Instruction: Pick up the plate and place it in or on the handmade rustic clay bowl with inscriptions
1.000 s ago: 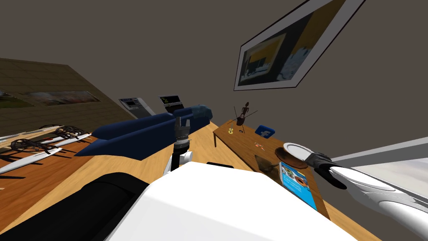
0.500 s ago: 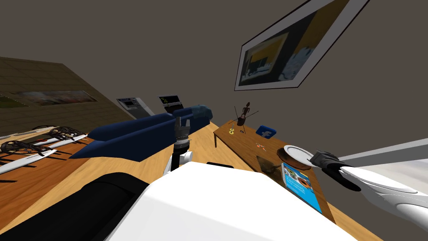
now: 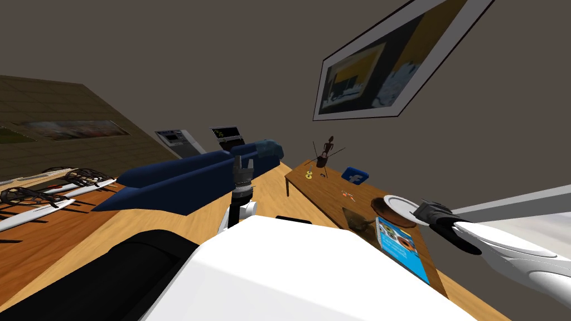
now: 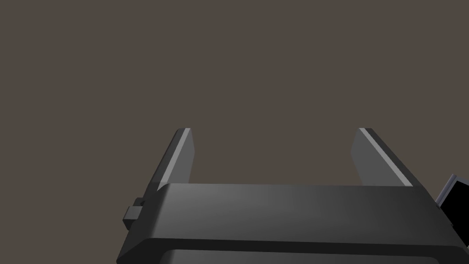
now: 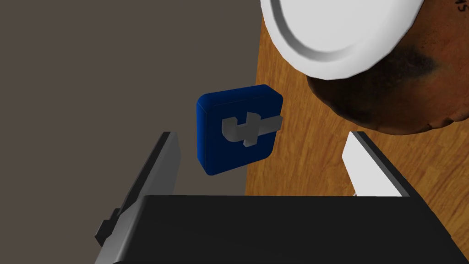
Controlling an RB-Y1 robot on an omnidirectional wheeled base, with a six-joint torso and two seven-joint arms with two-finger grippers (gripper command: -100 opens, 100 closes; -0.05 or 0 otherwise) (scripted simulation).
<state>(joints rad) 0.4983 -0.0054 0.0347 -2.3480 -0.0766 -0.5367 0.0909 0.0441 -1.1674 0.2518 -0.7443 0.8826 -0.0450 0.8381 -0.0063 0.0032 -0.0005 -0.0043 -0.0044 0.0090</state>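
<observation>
Right end effector (image 5: 261, 136), spread wide and empty, sits just beside the bowl (image 5: 403, 94), backed off since a second ago. Plate (image 5: 339, 32) now lies on the bowl, nudged slightly. Beyond the bowl, a blue block (image 5: 238, 133) stands on the desk (image 5: 297, 181).

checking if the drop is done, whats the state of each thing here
plate: resting on the bowl, not held
bowl: upright on the table, plate on top
right arm: jaws open, empty, beside the plate
left arm: jaws open, empty
blue block: by the table's edge, untouched
</observation>
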